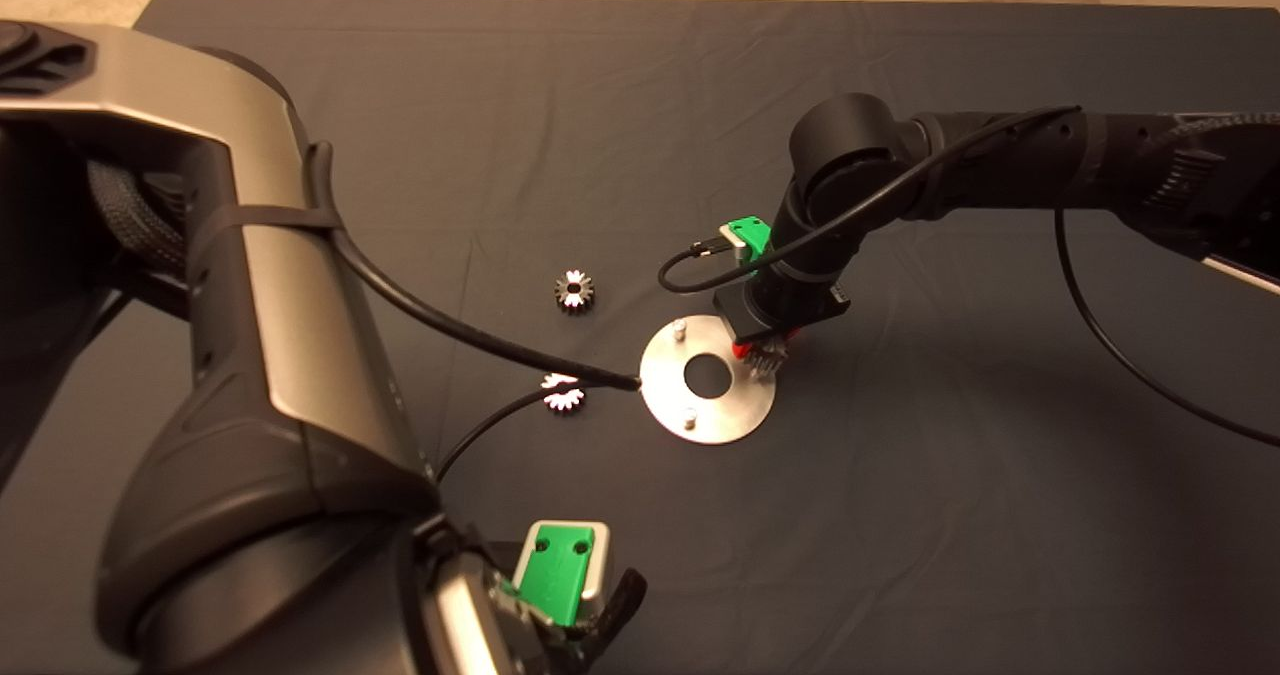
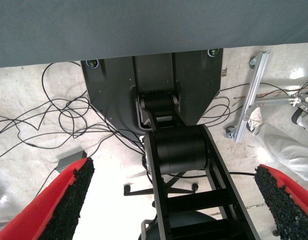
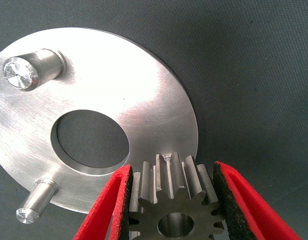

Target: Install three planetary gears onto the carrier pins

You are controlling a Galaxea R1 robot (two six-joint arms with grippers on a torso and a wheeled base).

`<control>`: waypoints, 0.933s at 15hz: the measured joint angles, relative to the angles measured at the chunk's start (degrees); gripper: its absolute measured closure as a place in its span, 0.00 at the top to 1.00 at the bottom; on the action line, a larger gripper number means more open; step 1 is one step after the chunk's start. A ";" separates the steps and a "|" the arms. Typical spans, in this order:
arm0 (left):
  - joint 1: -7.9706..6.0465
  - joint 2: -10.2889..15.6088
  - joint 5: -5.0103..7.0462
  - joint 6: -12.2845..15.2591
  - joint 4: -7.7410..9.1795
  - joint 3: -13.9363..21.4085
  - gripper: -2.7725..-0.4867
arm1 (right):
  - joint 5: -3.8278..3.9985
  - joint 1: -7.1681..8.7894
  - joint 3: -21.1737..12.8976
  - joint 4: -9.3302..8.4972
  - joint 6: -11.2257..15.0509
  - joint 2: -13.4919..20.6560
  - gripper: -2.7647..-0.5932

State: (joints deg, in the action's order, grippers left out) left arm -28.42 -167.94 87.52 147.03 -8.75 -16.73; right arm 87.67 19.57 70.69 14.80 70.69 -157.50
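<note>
Your right gripper [image 3: 171, 205] pinches a gear [image 3: 169, 200] over the disc [image 3: 119, 90]; centre its hole above the hidden pin beneath, then lower straight. Left gripper [image 2: 171, 200] waits wide open.

You have the disc [image 1: 655, 392] lying on the mat [image 1: 900, 515] near its middle, with two bare pins on it, one at 11 o'clock [image 1: 679, 330] and one at 6 o'clock [image 1: 689, 418] around the centre hole. At the disc's 2 o'clock rim the right gripper [image 1: 765, 353] holds a gear [image 3: 169, 200] clamped between its fingers [image 3: 110, 207], low over the plate. Off the disc on the mat, one loose gear [image 1: 574, 290] lies out at 10 o'clock and another [image 1: 562, 393] at 9 o'clock, just beside the rim under a cable [image 1: 480, 340], while the left gripper [image 1: 570, 605] sits at the mat's 6 o'clock edge.
</note>
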 joint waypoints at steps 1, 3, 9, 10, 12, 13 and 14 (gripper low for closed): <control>0.00 0.00 0.00 0.00 0.00 0.00 0.81 | 0.00 0.00 -0.02 -0.02 0.00 0.00 0.21; 0.00 0.00 0.00 0.00 -0.01 0.02 0.81 | 0.00 0.00 -0.02 -0.06 0.00 0.00 0.21; 0.00 0.00 0.00 0.00 -0.01 0.00 0.81 | 0.00 -0.02 -0.07 -0.66 0.00 0.02 0.21; 0.00 0.00 0.00 0.00 0.00 0.00 0.81 | 0.00 -0.02 -0.16 -0.74 0.00 0.02 0.21; 0.00 0.00 0.00 0.00 0.00 0.00 0.81 | 0.02 -0.05 -0.24 -0.94 -0.05 0.02 0.21; 0.00 0.00 0.00 0.00 0.00 0.00 0.81 | 0.02 -0.05 -0.27 -1.00 -0.13 0.02 0.21; 0.00 0.00 0.00 0.00 -0.01 0.00 0.81 | 0.03 -0.05 -0.27 -1.08 -0.13 0.02 0.21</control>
State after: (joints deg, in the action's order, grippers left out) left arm -28.42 -167.94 87.52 147.03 -8.76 -16.73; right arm 87.71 19.52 70.43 13.71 70.56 -157.48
